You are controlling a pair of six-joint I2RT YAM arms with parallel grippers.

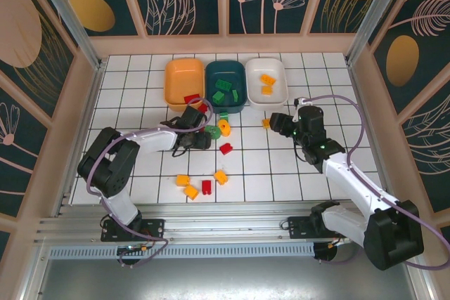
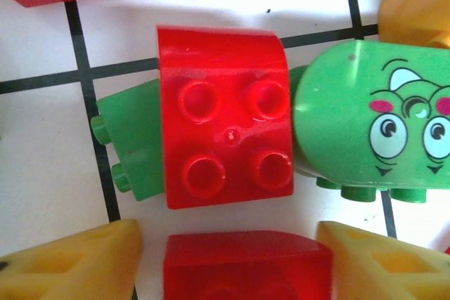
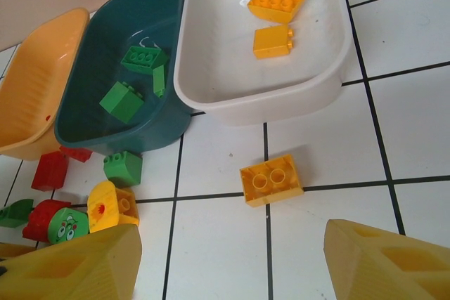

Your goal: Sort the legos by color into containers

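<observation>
The three trays sit in a row at 12 o'clock on the tiled counter [image 1: 140, 173]: an orange tray [image 1: 183, 79], a teal tray [image 1: 218, 75] and a white tray [image 1: 278, 68]. In the overhead view the left hand [image 1: 199, 138] hangs low over a cluster of loose bricks at 6 o'clock of the teal tray. The right hand [image 1: 276, 123] sits at 6 o'clock of the white tray, an orange brick [image 1: 266, 123] just beside it. The left wrist camera gives the close detail. Yellow fingertips [image 2: 70, 265] stand apart around a red brick [image 2: 246, 265], with a sliver of counter showing on the brick's 9 o'clock side. At 12 o'clock a red four-stud brick [image 2: 225, 117] lies between a plain green brick [image 2: 130, 145] and a green piece with a cartoon face [image 2: 365, 117]. The right wrist camera shows its fingers wide with nothing between them, green bricks [image 3: 121, 101] in the teal tray and two orange bricks [image 3: 276, 3] in the white one.
</observation>
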